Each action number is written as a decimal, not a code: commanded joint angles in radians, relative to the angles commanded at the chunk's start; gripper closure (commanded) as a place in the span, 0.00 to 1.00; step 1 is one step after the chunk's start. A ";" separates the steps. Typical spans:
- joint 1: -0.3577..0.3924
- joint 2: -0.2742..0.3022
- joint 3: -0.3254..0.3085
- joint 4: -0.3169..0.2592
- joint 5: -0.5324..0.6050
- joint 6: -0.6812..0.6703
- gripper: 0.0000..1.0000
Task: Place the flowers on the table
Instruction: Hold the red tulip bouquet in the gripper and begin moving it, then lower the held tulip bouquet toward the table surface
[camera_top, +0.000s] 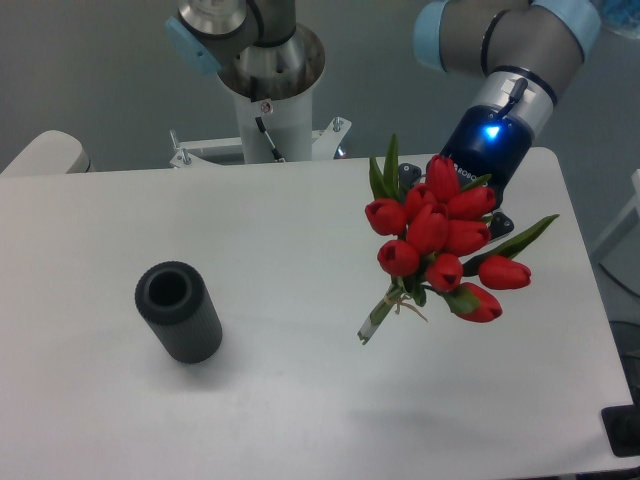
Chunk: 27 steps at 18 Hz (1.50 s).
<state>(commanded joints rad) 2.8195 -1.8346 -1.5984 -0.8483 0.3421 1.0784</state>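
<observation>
1. Flowers (440, 240): bunch of red tulips with green leaves, over the right half of the table (300, 400); heads toward the arm, tied stems slanting down-left.
2. Gripper (462, 205): at the bouquet, behind the blooms; fingers hidden, but they hold the bunch in the air.
3. Vase (180, 312): dark grey, ribbed, upright on the left, well apart from the flowers.
</observation>
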 joint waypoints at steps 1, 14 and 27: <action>-0.002 0.000 -0.008 0.002 0.006 0.000 0.81; -0.014 0.020 0.017 -0.002 0.222 0.002 0.82; -0.120 0.066 -0.023 -0.003 0.641 0.083 0.82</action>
<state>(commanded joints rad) 2.6999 -1.7687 -1.6214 -0.8513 0.9830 1.1610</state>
